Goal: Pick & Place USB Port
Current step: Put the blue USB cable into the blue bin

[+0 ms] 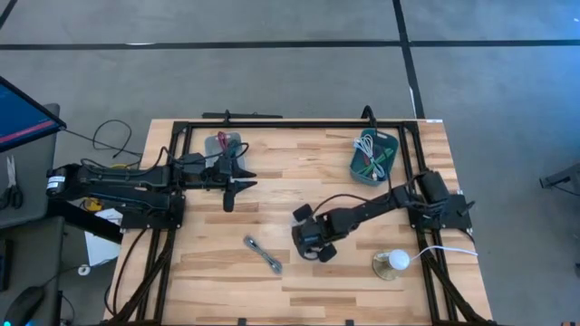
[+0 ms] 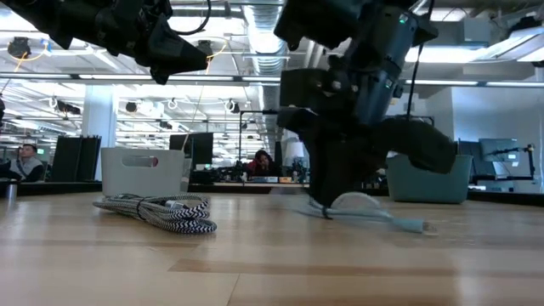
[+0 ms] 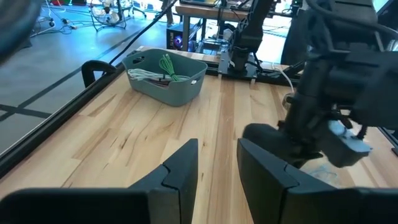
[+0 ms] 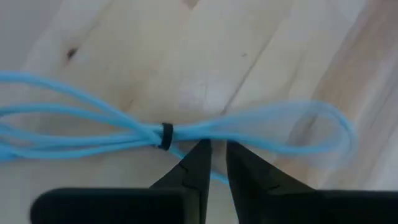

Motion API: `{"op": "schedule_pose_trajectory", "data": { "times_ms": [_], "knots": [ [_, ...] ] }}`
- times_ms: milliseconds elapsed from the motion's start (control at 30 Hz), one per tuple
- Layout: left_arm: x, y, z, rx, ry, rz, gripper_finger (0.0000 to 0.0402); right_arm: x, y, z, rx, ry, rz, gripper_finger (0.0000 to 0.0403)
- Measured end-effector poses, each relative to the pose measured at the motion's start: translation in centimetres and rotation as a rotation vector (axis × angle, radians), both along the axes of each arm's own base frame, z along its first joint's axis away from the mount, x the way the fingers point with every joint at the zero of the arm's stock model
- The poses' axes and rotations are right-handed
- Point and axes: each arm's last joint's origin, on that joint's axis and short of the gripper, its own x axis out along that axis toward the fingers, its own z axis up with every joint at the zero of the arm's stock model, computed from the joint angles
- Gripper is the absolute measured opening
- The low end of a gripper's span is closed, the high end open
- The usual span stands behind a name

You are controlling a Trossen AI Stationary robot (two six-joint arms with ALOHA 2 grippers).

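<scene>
1. Tabletop [image 1: 299, 290]: light wooden planks inside a black frame, both arms mounted at its sides.
2. Light blue cable [image 4: 124, 134]: the task's thing, a looped bundle cinched by a dark tie, lying flat on the wood at mid-table directly under the right arm's jaws.
3. Right gripper [image 4: 214, 155]: lowered over the blue cable near its tie; jaws nearly together with a narrow slit between the tips, clasping nothing, tips just beside the strands.
4. Left gripper [image 3: 217, 158]: raised above the wood on the left half of the table, well apart from the blue cable; jaws released, holding nothing.
5. Braided black-and-white cable [image 2: 161, 212]: coiled on the tabletop toward the front, between the two arms.
6. Teal bin [image 1: 374, 156]: back right corner, containing green and white cables.
7. Pale bin [image 1: 225, 145]: back left, beside the left arm.
8. White round object [image 1: 397, 261]: on a small disc near the right edge.
</scene>
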Motion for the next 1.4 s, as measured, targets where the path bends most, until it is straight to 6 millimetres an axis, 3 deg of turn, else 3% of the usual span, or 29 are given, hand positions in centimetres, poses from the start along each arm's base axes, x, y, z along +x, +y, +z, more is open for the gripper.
{"op": "schedule_pose_trajectory", "data": {
  "times_ms": [233,600,800,1033,1233,1400],
  "knots": [
    [0.0,0.0,0.0,0.0,0.001,0.0,0.0112,-0.2,-1.5,-0.2,0.101,0.079,-0.103,0.0005],
    [0.0,0.0,0.0,0.0,0.001,0.0,0.0112,-0.3,-1.5,-0.2,0.101,0.095,-0.102,0.0001],
    [0.0,0.0,0.0,0.0,0.001,0.0,0.0112,0.6,-1.4,1.6,0.087,0.126,-0.108,0.0001],
    [0.0,0.0,0.0,0.0,0.002,0.0,0.0112,1.7,-1.6,5.4,0.028,0.137,-0.096,0.0002],
    [0.0,0.0,0.0,0.0,0.002,0.0,0.0112,1.7,-0.7,5.8,0.022,0.128,-0.043,0.0012],
    [0.0,0.0,0.0,0.0,0.002,0.0,0.0112,1.7,0.5,5.9,0.006,0.113,0.056,0.0059]
  ]
}}
